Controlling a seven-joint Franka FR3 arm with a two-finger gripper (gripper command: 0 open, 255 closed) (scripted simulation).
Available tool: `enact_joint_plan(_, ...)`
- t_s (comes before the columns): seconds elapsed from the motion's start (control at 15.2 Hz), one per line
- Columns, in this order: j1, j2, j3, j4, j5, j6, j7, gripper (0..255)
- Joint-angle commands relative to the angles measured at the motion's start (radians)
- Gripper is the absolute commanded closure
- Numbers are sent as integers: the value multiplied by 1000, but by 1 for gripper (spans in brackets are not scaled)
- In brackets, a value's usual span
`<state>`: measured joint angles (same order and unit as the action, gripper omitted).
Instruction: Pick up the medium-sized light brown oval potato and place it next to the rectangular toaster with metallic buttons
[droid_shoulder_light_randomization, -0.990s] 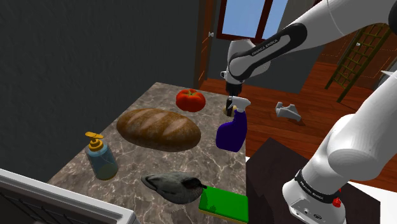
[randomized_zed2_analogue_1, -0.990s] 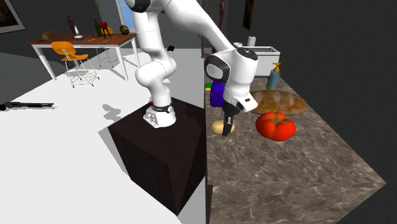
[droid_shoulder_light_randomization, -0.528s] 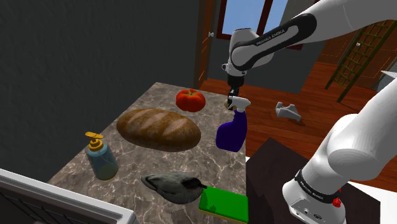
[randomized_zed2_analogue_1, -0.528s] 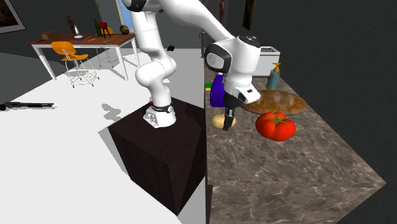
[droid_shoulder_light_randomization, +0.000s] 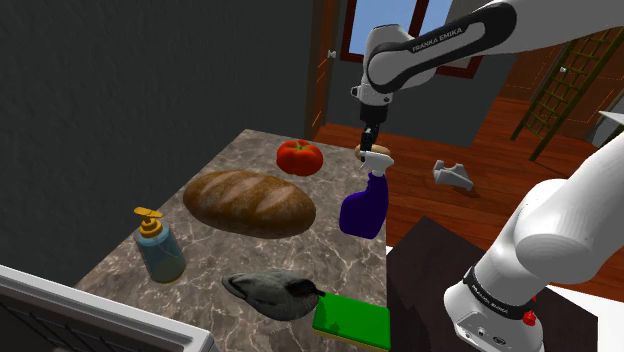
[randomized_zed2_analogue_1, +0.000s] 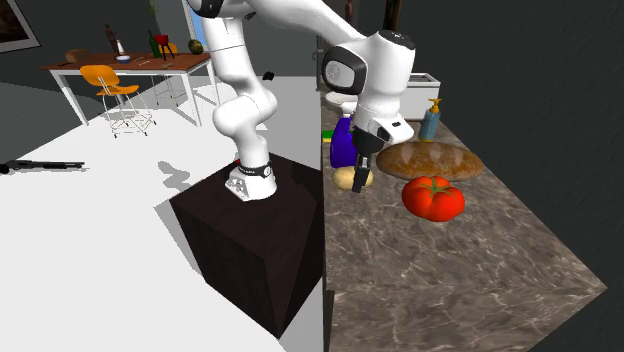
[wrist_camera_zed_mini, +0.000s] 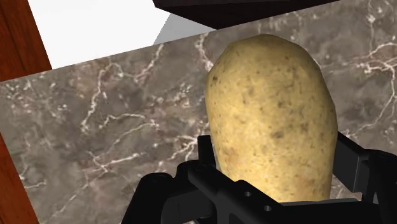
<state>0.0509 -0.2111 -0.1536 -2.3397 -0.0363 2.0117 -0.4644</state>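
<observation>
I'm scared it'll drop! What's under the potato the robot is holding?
Below the potato, clasped in the black fingers, lies the grey marbled counter. The patch straight beneath it is covered by the potato itself, so I cannot see it.

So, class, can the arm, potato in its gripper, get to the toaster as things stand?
Probably yes: the gripper holds the potato above the counter, so it could pass over the bread loaf and soap bottle before the toaster.

Marble counter, tomato, bread loaf, purple spray bottle, soap dispenser, grey duck, green block
</observation>
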Motion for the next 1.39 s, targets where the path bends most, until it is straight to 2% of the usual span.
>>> enact_joint_plan(0.0,0,-12,1,17,-1,-29,1,255)
enact_joint_plan(1.32,2,-72,10,231,-3,-303,5,255)
